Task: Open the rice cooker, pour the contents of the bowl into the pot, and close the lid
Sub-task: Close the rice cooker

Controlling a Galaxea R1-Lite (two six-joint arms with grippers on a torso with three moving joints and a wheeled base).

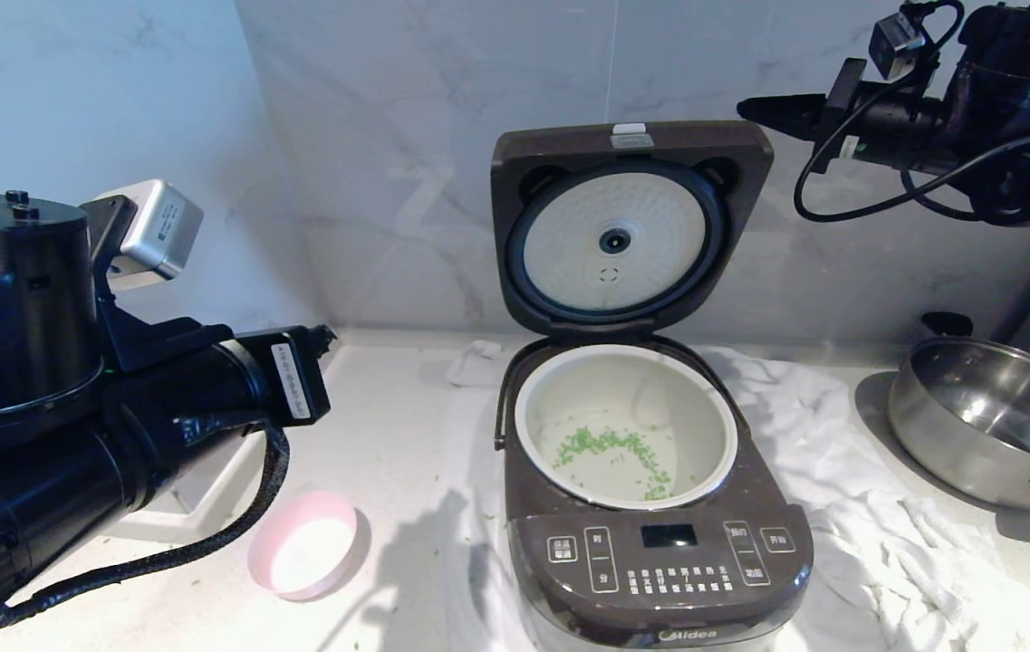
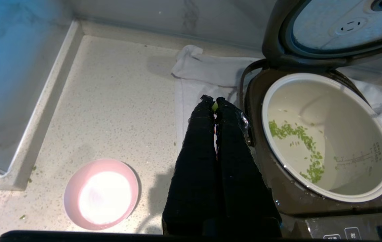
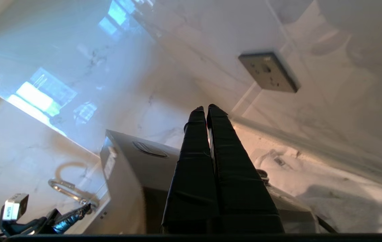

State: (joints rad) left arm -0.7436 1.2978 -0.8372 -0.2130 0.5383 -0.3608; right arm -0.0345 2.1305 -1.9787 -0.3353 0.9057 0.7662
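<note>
Already the rice cooker (image 1: 650, 507) stood open, green contents (image 1: 614, 448) lying in its cream pot (image 1: 625, 426).

Its lid (image 1: 628, 226) stood upright at the far side, white plate facing forward. The pink bowl (image 1: 303, 545) sat empty on the surface (image 1: 388, 407) left of the cooker. The left tool (image 2: 213, 101) hovered between bowl and cooker, fingers pressed together with a green bit between their tips; the right tool (image 1: 755, 109), also closed and holding nothing, hung high beside the lid's right top corner.

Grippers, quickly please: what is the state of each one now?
Left gripper: closed, holding a green bit.
Right gripper: closed, holding nothing.
</note>
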